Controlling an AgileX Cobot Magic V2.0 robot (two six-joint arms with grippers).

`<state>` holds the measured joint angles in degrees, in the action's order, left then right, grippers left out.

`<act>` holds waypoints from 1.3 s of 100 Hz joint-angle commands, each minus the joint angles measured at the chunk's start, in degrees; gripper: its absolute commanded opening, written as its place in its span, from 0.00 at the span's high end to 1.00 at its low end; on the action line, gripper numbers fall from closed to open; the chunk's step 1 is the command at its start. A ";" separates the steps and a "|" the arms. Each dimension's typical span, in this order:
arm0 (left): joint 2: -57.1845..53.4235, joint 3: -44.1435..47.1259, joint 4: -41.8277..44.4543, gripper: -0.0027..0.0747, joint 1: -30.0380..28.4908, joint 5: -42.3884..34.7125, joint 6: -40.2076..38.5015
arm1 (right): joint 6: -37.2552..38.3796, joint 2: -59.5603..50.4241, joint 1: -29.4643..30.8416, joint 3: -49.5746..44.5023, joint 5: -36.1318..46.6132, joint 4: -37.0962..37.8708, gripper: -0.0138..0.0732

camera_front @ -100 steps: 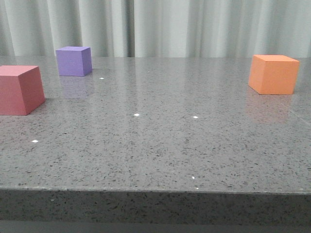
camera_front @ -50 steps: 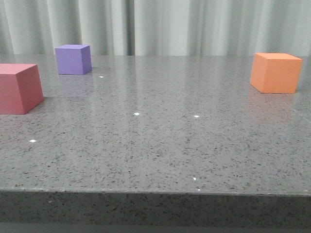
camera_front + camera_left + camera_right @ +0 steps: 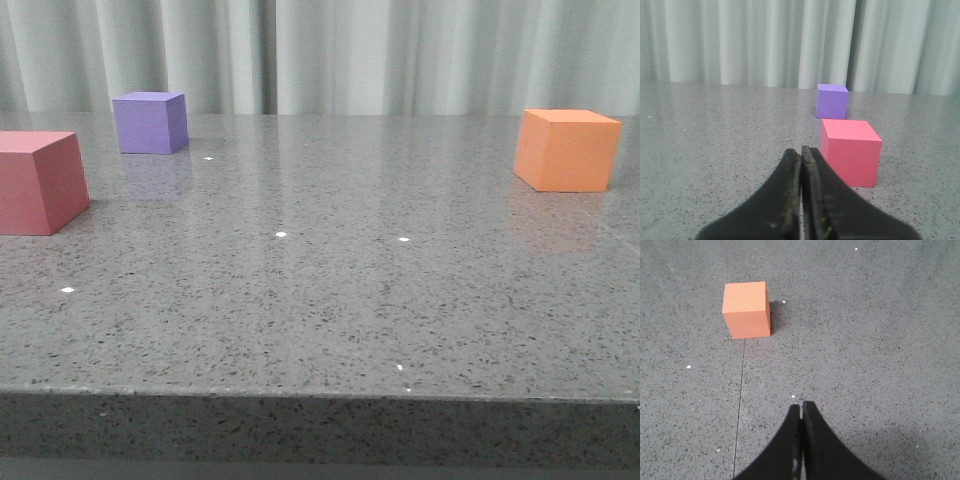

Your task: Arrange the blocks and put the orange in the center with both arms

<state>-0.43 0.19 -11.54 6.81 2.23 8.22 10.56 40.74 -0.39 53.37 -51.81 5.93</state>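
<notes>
In the front view the orange cube [image 3: 566,149] sits at the far right of the grey table [image 3: 320,300], the purple cube [image 3: 150,122] at the back left and the pinkish-red cube [image 3: 38,182] at the left edge. No gripper shows there. In the left wrist view my left gripper [image 3: 801,152] is shut and empty, close beside the pinkish-red cube [image 3: 850,151], with the purple cube [image 3: 832,100] behind it. In the right wrist view my right gripper [image 3: 801,406] is shut and empty, well apart from the orange cube [image 3: 746,309].
A pale pleated curtain [image 3: 320,55] hangs behind the table. The table's front edge [image 3: 320,395] runs across the lower front view. A thin seam line [image 3: 740,405] runs along the tabletop in the right wrist view.
The whole front view shifted slightly between one second ago and half a second ago; since then nothing has visibly moved. The cubes keep their places on the table.
</notes>
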 commanded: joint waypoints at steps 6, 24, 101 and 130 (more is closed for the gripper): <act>-1.71 2.56 -0.19 0.99 0.03 -4.29 -0.27 | -0.32 5.40 -0.16 3.57 2.66 0.15 0.92; -1.71 2.56 -0.19 0.99 0.03 -4.29 -0.27 | -0.32 8.86 -0.16 3.51 2.38 0.15 0.68; -1.71 2.56 -0.19 0.99 0.03 -4.29 -0.27 | -5.28 23.35 -3.72 12.45 5.11 -6.48 0.11; -1.71 2.56 -0.19 0.99 0.03 -4.29 -0.27 | -5.34 40.15 -6.34 27.27 2.62 -6.48 0.11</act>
<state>-0.43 0.19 -11.54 6.81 2.23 8.22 5.85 78.62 -6.53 75.61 -50.66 -0.57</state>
